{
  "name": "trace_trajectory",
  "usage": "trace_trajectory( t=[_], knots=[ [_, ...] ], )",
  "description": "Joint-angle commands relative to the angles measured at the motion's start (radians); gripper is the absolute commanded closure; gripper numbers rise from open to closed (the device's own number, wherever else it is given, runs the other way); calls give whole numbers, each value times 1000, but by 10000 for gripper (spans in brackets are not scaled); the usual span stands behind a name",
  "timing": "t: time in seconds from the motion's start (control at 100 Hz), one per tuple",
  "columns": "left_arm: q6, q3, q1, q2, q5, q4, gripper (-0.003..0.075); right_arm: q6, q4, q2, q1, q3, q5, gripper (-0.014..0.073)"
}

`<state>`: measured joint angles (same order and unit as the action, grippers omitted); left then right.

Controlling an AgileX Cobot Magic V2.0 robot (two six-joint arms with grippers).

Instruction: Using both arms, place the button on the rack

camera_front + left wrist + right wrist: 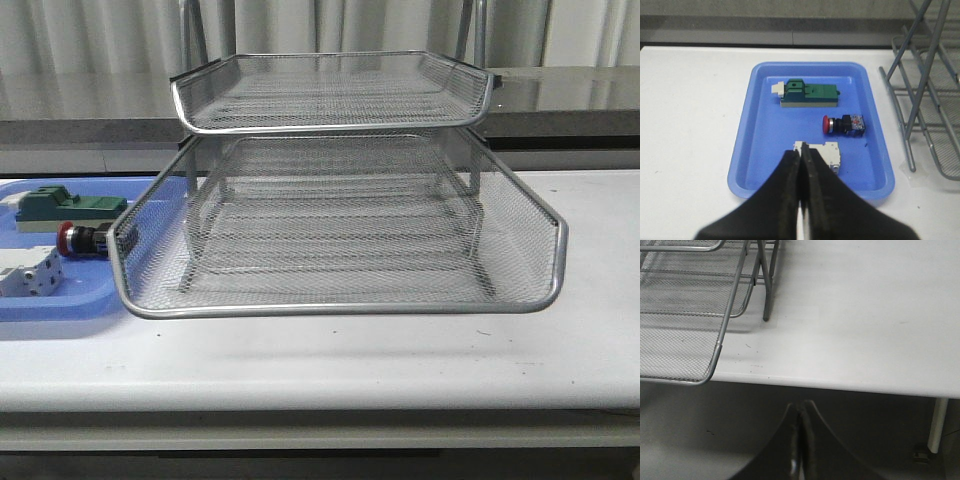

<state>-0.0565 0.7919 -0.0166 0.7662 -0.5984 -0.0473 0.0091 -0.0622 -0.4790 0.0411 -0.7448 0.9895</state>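
The button [842,124], with its red head, black body and blue rear block, lies on its side in a blue tray [755,145]; it also shows in the front view [82,239], just left of the rack's bottom tier. The silver wire-mesh rack [340,230] fills the middle of the table. My left gripper [801,156] is shut and empty, held high short of the tray's near end, pointing toward a white terminal block [825,152]. My right gripper [801,407] is shut and empty, off the table's front edge, right of the rack [685,325]. Neither gripper shows in the front view.
A green rectangular block [807,94] lies at the tray's far end, also seen in the front view [60,207]. The white terminal block [25,272] sits at the tray's near end. A table leg [938,425] shows below the edge.
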Motion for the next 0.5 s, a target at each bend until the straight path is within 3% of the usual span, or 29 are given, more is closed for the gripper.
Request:
trace_trajectory(
  t=[0.0, 0.28, 0.49],
  knots=[
    [39, 130, -1, 120, -14, 4, 740, 0, 4, -6, -7, -35, -62, 664],
    [88, 368, -1, 459, -117, 4, 740, 0, 3, -6, -7, -35, -61, 664],
    [141, 482, -1, 593, -192, 9, 723, 0, 3, -6, -7, -35, -61, 664]
  ],
)
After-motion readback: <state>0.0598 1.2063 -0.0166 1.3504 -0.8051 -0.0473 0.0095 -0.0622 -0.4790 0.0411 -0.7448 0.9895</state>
